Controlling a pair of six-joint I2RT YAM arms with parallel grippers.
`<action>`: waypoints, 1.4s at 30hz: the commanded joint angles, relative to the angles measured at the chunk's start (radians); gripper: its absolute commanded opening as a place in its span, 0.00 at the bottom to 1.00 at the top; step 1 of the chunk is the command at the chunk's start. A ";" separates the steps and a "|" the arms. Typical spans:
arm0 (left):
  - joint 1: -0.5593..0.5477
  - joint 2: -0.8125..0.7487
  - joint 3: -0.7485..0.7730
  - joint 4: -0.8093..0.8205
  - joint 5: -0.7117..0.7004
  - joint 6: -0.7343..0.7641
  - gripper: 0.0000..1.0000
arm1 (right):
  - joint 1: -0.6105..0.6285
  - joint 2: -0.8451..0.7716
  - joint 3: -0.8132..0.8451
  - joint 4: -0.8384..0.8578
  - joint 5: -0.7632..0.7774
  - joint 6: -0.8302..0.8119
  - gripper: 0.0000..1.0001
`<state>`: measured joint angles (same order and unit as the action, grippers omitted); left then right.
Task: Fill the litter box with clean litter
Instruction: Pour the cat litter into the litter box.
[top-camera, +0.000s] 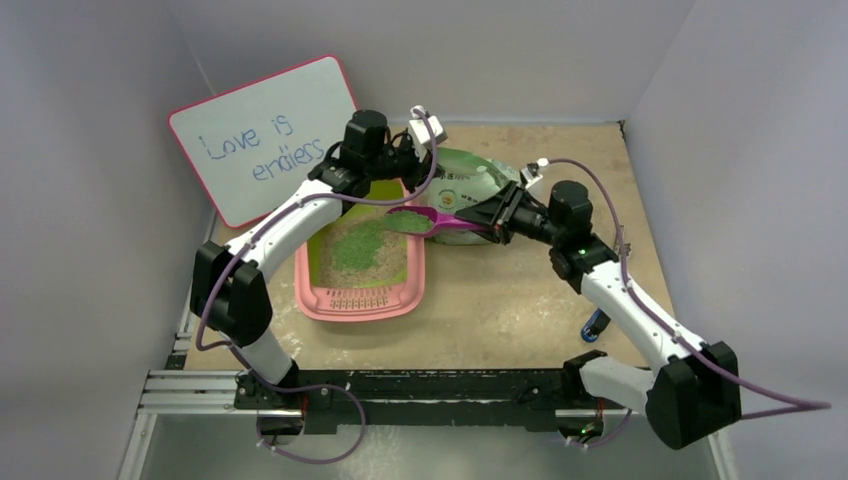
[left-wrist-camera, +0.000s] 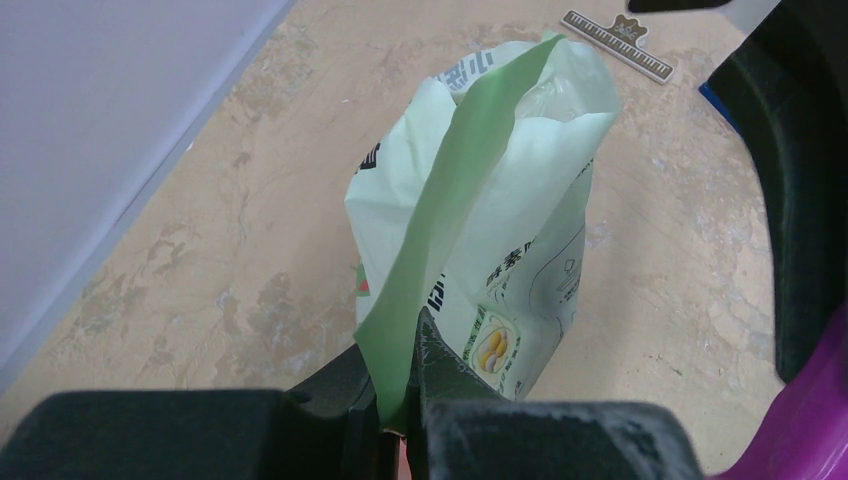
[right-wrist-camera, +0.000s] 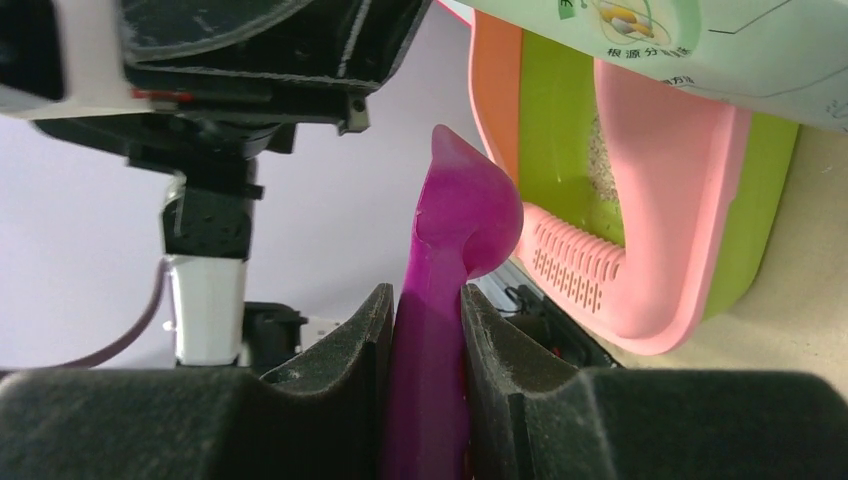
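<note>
Over the box (top-camera: 412, 292) on the counter (top-camera: 505, 305), the scoop (top-camera: 428, 220) sits loaded with green litter (top-camera: 404, 221). Right jaws pinch its handle, left jaws pinch the bag (left-wrist-camera: 490, 200) rim. Roll the wrist slowly, bowl low inside the walls, to avoid spill.

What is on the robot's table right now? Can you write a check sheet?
Surface: tan table, scuffed.
Job's things: pink litter box holds beige granules with green clean litter on top; more sits on the purple scoop over the box; pale green bag.
Clutter: blue object by the right arm; ruler-marked strip beyond the bag.
Grippers: left claw shut on the bag's edge; right claw shut on the scoop handle.
Cables: purple cables along both arms.
Surroundings: grey walls; whiteboard reading "Love is endless".
</note>
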<state>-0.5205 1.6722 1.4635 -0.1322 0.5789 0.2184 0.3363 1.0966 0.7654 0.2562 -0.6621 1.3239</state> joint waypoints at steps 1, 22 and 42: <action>-0.004 -0.082 0.003 0.115 -0.018 -0.014 0.00 | 0.097 0.061 0.098 -0.024 0.128 -0.100 0.00; -0.004 -0.094 -0.012 0.115 -0.028 -0.011 0.00 | 0.313 0.138 0.392 -0.428 0.461 -0.524 0.00; -0.004 -0.092 -0.014 0.117 -0.029 -0.019 0.00 | 0.410 0.212 0.456 -0.498 0.615 -0.618 0.00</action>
<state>-0.5262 1.6554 1.4414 -0.1204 0.5602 0.2173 0.7181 1.3064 1.1645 -0.2405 -0.1467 0.7494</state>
